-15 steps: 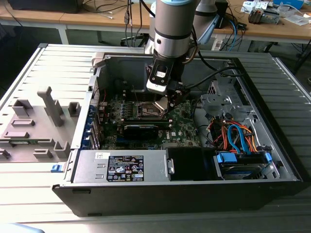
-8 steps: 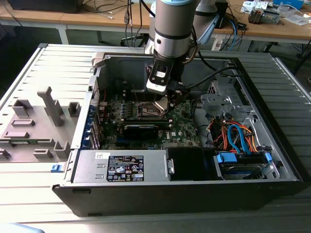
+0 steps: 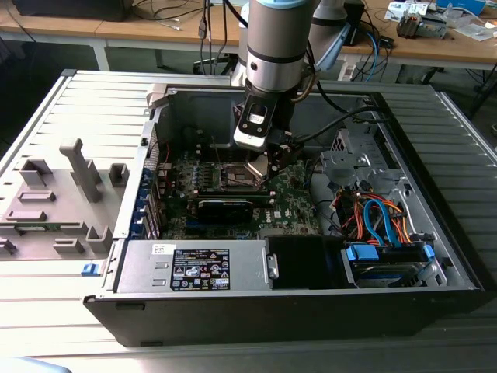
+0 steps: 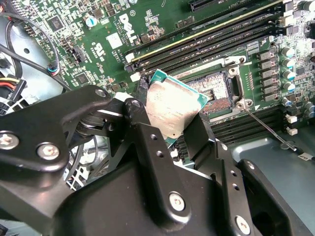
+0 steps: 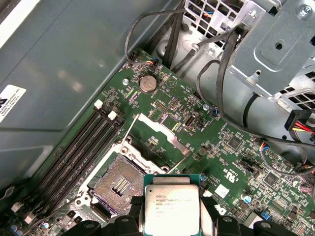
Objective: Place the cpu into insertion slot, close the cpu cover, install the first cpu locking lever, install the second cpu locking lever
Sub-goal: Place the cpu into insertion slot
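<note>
Black jaws grip the cpu (image 4: 173,105) near the insertion slot (image 4: 209,91); computer case (image 3: 311,311) on ribbed grey table (image 3: 46,307).

Your flat square cpu (image 4: 174,98) shows a dull silver-grey metal top with a teal-green rim; your gripper (image 4: 167,117) is matte black; the flat circuit board (image 5: 221,164) is green, speckled with silver; the square insertion slot (image 5: 118,184) is dark, silver-bordered

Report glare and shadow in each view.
Exterior view: ribbed grey table glares pale, black computer case interior dim. Second wrist view: small square silver-topped cpu gleams in the black gripper. First wrist view: soft light patches on grey case wall.
</note>
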Motion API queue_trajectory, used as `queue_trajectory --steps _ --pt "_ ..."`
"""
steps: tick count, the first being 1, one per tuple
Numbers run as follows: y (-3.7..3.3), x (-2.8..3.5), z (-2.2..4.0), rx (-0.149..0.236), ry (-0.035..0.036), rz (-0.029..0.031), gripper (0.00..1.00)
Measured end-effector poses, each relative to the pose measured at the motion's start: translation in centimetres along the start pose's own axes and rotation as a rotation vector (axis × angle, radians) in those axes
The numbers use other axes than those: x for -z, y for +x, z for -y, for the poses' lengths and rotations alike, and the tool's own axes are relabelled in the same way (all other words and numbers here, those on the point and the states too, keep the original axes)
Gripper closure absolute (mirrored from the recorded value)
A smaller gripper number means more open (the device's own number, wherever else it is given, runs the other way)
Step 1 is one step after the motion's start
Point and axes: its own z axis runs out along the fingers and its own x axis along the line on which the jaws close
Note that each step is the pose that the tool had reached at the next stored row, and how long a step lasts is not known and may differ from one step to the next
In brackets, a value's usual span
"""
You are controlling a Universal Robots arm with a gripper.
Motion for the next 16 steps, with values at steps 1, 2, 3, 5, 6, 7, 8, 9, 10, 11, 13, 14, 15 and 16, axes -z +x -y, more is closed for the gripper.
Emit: queue_trajectory --steps 1,2,3,5,6,7,8,9,10,11,13,14,15,16 --pt "0.0 0.0 0.0 0.0 -0.0001 0.0 0.45" --pt "0.0 0.0 0.0 -0.001 -0.0001 0.0 0.45" --pt "0.0 0.0 0.0 -0.002 -0.0001 0.0 0.45" --pt "0.0 0.0 0.0 -0.002 -0.0001 0.0001 0.45" --pt "0.0 0.0 0.0 -0.003 0.0 0.0001 0.45" --pt "0.0 0.0 0.0 -0.004 -0.0001 0.0001 0.45" --pt "0.0 0.0 0.0 -0.004 -0.0001 0.0001 0.45" --pt "0.0 0.0 0.0 -0.005 -0.0001 0.0001 0.45" --pt "0.0 0.0 0.0 -0.005 -0.0001 0.0001 0.45" --pt "0.0 0.0 0.0 -0.005 -0.0001 0.0002 0.45" --pt "0.0 0.0 0.0 -0.006 -0.0001 0.0002 0.45" --pt "0.0 0.0 0.0 -0.007 -0.0001 0.0002 0.45" --pt "0.0 0.0 0.0 -0.007 -0.0001 0.0002 0.45" --pt "0.0 0.0 0.0 -0.007 -0.0001 0.0002 0.45"
